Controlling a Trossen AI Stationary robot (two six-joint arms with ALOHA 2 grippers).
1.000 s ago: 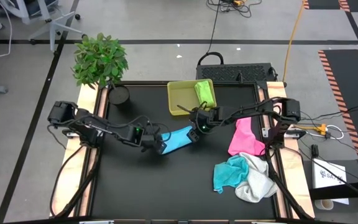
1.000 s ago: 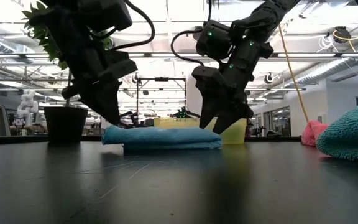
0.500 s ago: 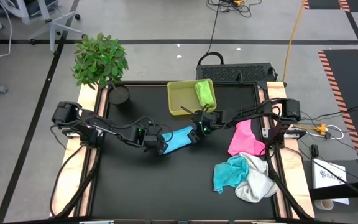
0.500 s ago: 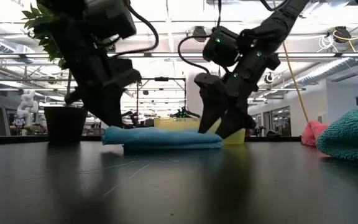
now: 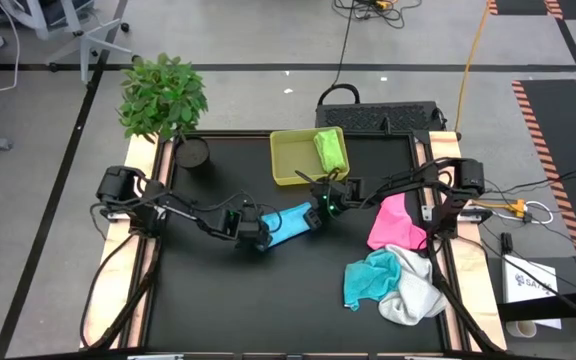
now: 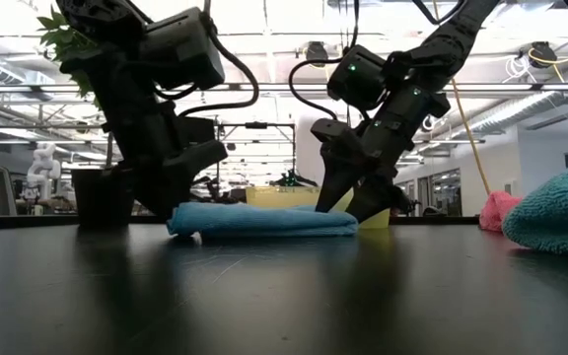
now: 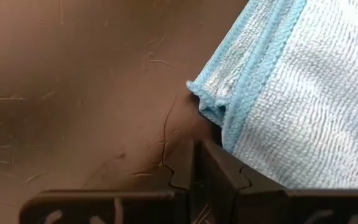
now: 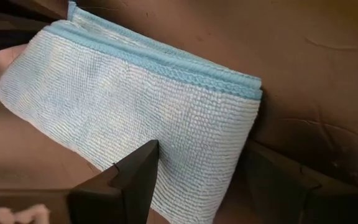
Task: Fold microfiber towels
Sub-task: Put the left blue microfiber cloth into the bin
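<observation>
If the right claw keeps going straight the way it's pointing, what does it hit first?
Most likely the folded light blue towel: the open right claw already straddles its near end, with the black table just beneath.

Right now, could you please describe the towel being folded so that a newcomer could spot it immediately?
Start at the yellow-green tray at the back of the black table. Just in front of it, the light blue towel lies folded flat between the left claw and the right claw. It is the only neatly folded cloth; the others sit crumpled at the right.

Left hand (image 5: 259, 238) lower, nearer towel (image 5: 290, 220)
</observation>
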